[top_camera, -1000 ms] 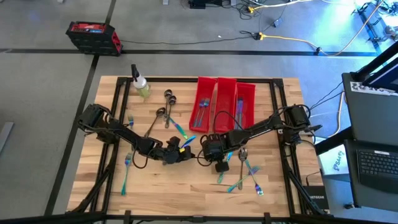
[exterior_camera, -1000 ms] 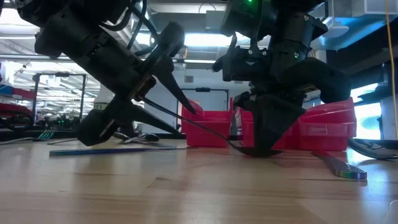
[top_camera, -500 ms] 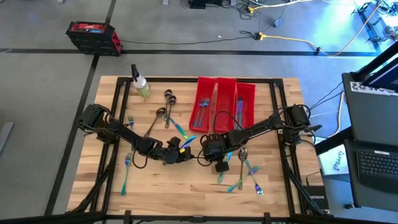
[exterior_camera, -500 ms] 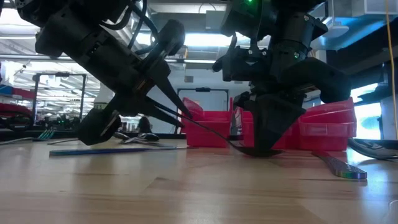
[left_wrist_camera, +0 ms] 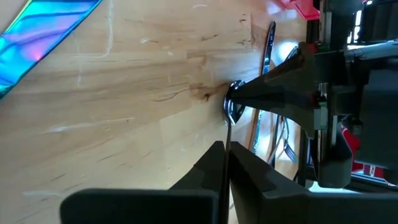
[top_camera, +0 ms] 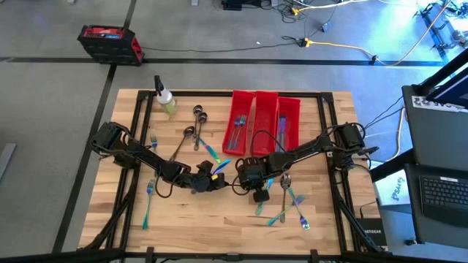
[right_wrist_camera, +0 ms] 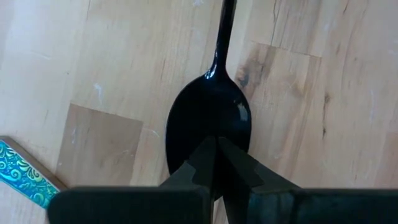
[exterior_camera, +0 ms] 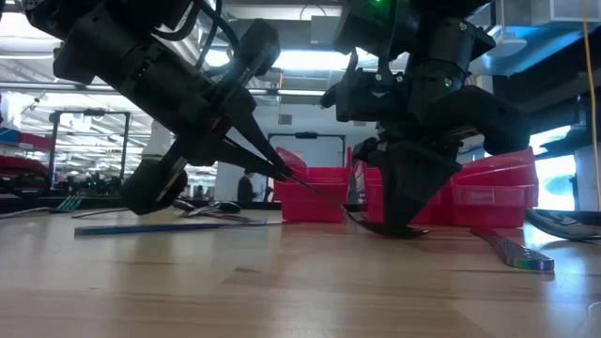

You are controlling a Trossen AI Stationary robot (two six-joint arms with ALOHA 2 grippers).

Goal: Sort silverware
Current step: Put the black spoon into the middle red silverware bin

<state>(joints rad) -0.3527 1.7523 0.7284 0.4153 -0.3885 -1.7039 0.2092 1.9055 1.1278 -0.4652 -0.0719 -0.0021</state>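
Since a second ago the left gripper (exterior_camera: 282, 171) has pinched shut: its jaws, spread before, are now pressed together on the thin handle of a dark spoon (right_wrist_camera: 210, 127). That spoon sits at the middle of the high view, its bowl down on the counter (top_camera: 197, 223) and its handle slanting up toward the left. The right gripper (exterior_camera: 406, 223) has not moved; it stands straight over the bowl, jaws pressed together on its edge, so both arms hold the same spoon, one at each end. In the left wrist view the handle runs away from the closed fingers (left_wrist_camera: 208, 168) to the bowl under the other arm.

Around it, the rest of the silverware lies scattered. A few iridescent pieces (top_camera: 289, 208) lie in the lower right of the high view, just beside the right gripper. Another blue-teal piece (top_camera: 212, 152) lies above centre, and two dark grey spoons (top_camera: 199, 117) sit further up, near the red bins (top_camera: 265, 120). Some sorted pieces already lie inside those bins, at the upper middle. Two more forks (top_camera: 148, 201) rest toward the left edge of the counter. A spray bottle (top_camera: 165, 98) with yellowish liquid stands in the upper left corner.
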